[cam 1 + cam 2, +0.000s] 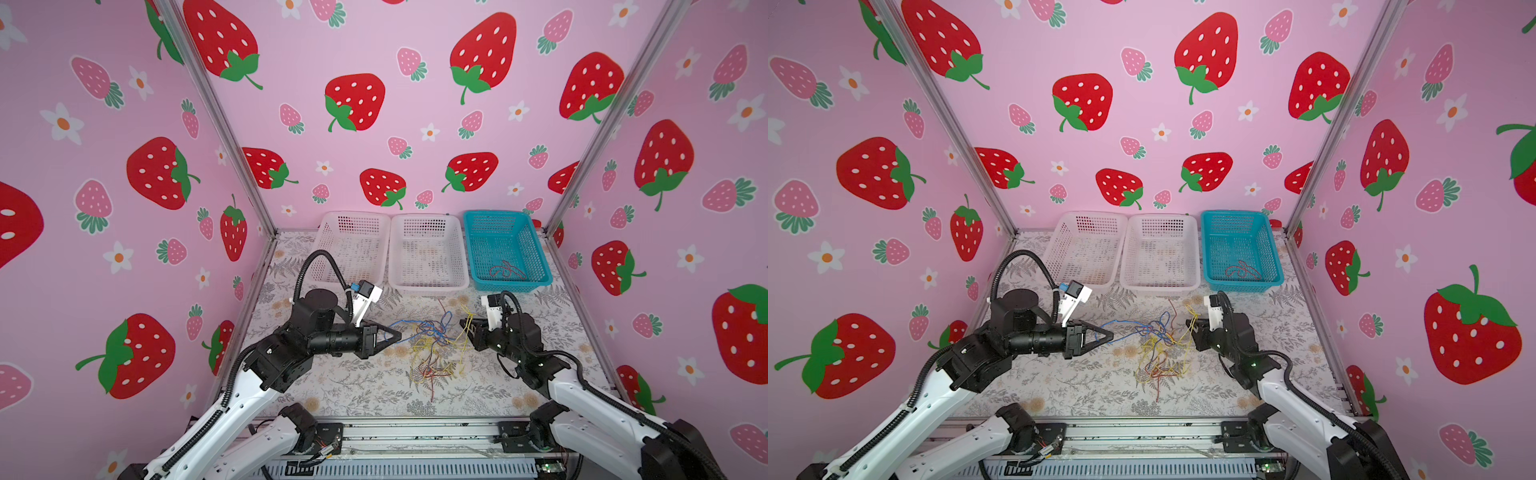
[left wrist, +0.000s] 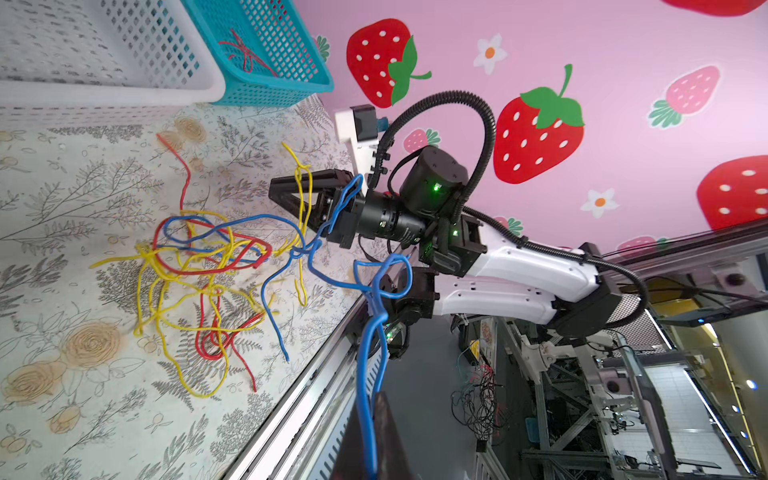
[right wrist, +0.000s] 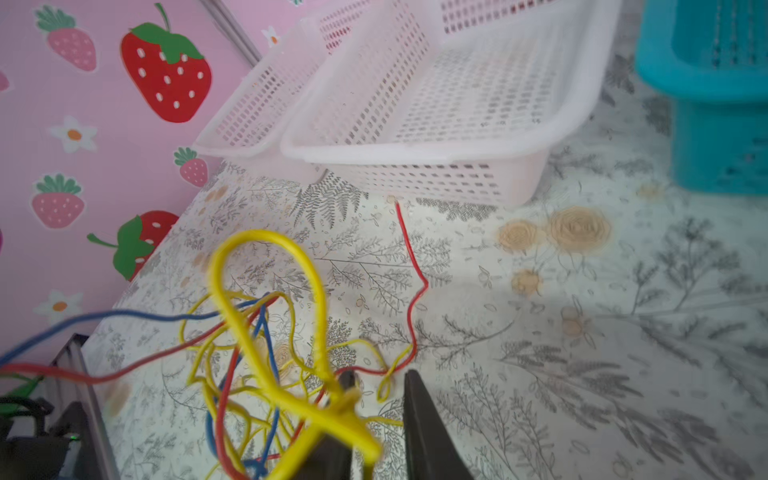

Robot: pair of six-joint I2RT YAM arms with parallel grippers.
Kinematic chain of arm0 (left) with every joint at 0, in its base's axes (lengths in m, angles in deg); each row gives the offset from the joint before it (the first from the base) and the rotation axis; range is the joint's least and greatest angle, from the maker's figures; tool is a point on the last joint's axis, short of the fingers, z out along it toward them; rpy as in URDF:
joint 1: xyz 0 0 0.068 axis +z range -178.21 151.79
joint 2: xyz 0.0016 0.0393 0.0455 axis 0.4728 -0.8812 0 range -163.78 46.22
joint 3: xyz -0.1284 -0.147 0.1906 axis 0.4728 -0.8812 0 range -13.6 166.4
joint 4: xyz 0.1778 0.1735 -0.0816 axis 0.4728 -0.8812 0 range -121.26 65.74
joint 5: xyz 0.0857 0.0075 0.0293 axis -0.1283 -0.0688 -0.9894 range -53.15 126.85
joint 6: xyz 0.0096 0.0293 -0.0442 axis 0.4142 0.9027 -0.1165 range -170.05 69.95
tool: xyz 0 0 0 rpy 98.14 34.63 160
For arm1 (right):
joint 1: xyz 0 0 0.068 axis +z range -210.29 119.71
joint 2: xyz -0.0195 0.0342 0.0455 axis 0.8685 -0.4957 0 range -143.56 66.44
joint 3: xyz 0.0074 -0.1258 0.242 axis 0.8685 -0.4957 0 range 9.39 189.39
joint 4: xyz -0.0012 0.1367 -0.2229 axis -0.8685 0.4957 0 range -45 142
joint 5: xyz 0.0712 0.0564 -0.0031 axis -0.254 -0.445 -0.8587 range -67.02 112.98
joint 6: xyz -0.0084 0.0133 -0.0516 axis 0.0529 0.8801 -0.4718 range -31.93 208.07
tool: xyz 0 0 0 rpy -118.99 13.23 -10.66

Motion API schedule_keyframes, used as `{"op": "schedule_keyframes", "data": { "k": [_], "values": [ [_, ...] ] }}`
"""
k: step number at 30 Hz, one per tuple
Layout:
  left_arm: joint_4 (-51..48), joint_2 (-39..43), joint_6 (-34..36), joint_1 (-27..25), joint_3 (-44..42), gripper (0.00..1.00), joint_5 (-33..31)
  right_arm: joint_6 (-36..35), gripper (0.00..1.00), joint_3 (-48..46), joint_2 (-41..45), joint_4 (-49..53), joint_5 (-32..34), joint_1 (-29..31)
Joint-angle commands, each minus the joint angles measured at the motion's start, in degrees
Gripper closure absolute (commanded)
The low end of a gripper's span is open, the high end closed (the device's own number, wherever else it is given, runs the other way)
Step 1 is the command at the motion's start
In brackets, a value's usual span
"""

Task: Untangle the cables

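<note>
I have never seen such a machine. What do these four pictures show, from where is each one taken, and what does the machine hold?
It is a robot with two arms at a table. Two pictures look down from above on the whole scene. The other two come from a small camera on each arm's wrist. On the flowered table lies a tangle of thin yellow, red and blue cables. Behind it stand two white baskets and a blue basket with one red cable inside. The left arm has its jaws shut on a blue cable. The right arm has its jaws apart, with a yellow cable draped over them.
</note>
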Motion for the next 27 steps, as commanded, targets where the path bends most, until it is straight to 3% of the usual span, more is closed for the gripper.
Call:
{"op": "schedule_keyframes", "data": {
  "k": [1,9,16,23,27],
  "values": [
    [4.8,0.7,-2.5,0.3,-0.1,1.0,1.6,-2.8,0.59,1.1,4.3,-3.1,-3.8,0.8],
    [10.9,1.9,-7.3,0.3,-3.0,1.0,-2.5,-2.0,0.45,-0.2,10.6,-9.7,-10.6,3.2],
    [17.3,4.6,-12.3,0.3,-6.7,1.0,-7.7,-0.8,0.44,-2.5,13.1,-15.4,-13.3,6.2],
    [24.9,7.4,-17.6,-0.1,-11.0,1.0,-11.7,1.3,0.45,-5.9,8.5,-23.8,-13.0,10.3],
    [28.5,9.1,-19.6,-0.8,-13.4,1.0,-14.3,-0.4,0.46,-6.0,5.5,-27.5,-8.3,17.3]
  ]
}}
